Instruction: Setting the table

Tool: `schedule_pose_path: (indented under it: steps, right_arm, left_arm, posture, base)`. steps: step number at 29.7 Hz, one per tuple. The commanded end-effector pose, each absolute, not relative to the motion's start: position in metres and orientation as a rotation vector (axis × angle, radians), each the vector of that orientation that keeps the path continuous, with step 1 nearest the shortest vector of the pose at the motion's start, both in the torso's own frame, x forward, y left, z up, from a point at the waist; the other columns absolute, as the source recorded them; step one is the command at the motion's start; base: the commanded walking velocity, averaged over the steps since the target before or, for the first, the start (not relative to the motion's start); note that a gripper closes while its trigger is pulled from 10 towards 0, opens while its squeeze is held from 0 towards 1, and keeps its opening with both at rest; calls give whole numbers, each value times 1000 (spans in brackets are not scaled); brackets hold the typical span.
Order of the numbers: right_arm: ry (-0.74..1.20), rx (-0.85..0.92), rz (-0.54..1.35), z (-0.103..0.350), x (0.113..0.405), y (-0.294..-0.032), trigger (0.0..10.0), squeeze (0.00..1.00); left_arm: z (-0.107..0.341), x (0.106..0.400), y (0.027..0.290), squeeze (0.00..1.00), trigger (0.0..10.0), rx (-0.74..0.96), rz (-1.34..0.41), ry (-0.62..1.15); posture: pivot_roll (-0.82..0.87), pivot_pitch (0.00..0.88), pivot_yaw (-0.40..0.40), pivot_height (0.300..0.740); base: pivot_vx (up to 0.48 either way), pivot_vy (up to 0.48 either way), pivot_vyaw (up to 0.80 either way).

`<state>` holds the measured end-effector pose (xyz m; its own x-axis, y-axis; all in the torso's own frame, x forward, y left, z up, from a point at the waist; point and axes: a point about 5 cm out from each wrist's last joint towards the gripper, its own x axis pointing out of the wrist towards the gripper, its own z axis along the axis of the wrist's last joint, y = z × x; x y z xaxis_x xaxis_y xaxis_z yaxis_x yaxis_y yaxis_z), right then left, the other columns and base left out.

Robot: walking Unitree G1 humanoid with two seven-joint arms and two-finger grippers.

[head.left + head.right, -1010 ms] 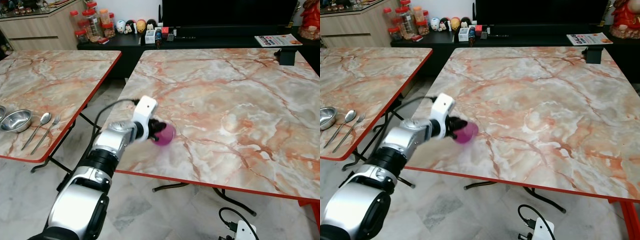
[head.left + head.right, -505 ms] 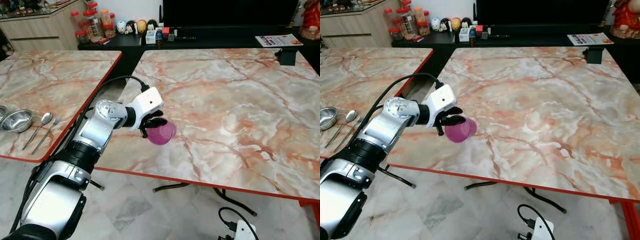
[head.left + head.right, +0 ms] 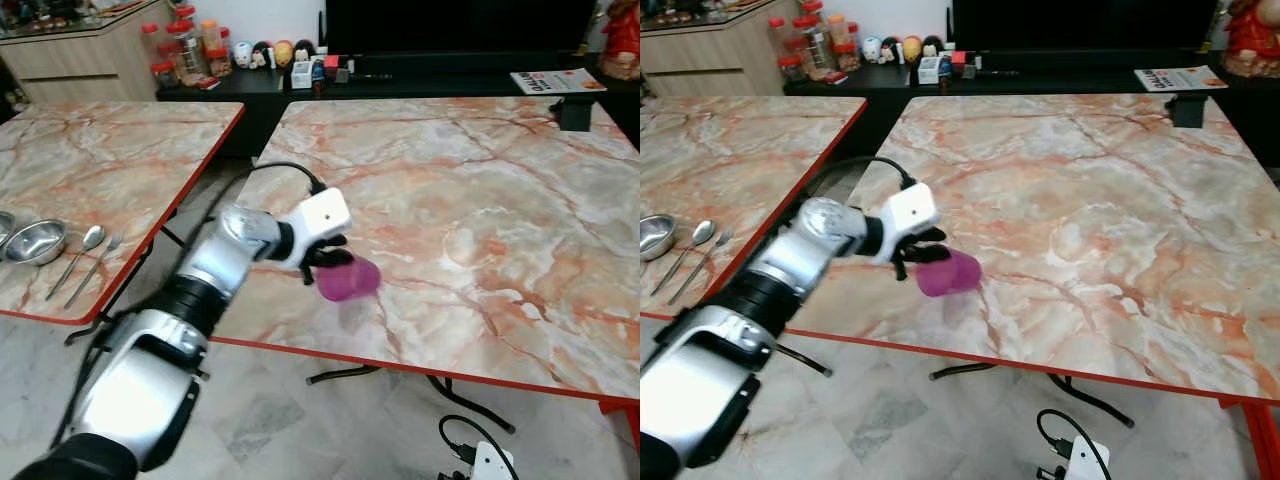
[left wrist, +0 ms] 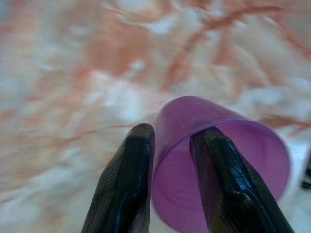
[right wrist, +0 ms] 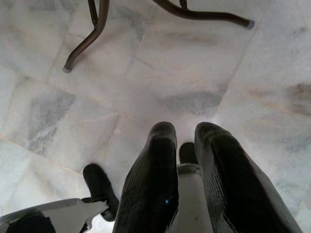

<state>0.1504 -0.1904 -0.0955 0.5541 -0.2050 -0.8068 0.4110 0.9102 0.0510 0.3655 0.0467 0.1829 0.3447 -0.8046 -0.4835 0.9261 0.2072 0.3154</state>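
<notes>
A translucent purple cup (image 3: pixel 350 279) hangs tilted on its side just above the near left part of the big marble table (image 3: pixel 480 200). My left gripper (image 3: pixel 326 263) is shut on the purple cup. In the left wrist view the two black fingers (image 4: pixel 130 184) pinch the wall of the purple cup (image 4: pixel 228 141) at its rim, with the marble below. My right gripper (image 5: pixel 186 132) hangs idle over the tiled floor (image 5: pixel 194 73), its fingers close together.
A second marble table (image 3: pixel 100 170) on my left carries a steel bowl (image 3: pixel 31 241), a spoon (image 3: pixel 86 242) and a fork (image 3: pixel 104 248). A black box (image 3: pixel 575 112) stands at the big table's far right corner. Jars (image 3: pixel 185 45) line the sideboard behind.
My left arm has carried the purple cup to the right and slightly further over the big table, still gripped. The right arm has not moved.
</notes>
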Motion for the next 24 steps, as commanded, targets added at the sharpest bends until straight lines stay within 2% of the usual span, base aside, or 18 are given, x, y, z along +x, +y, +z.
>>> schedule_pose_path:
  steps: [1, 11, 19, 24]
  right_arm:
    - [924, 258, -373, -97, 148, -188, 10000, 0]
    - [923, 264, -382, -97, 147, -189, 10000, 0]
    - [922, 259, -374, -97, 148, -188, 10000, 0]
    - [923, 262, -374, -97, 148, -188, 10000, 0]
  left_arm:
    - [189, 370, 49, 0, 10000, 670, -1219, 228]
    - [201, 377, 52, 0, 10000, 776, -1191, 215]
    - [212, 382, 57, 0, 10000, 966, -1171, 188]
    - [213, 383, 56, 0, 10000, 982, -1167, 186]
  posture:
    - [-17, 0, 109, 740]
    - [-17, 0, 111, 740]
    - [-10, 0, 107, 740]
    - [-12, 0, 111, 740]
  base:
    - [0, 0, 0]
    - [0, 0, 0]
    - [0, 0, 0]
    - [0, 0, 0]
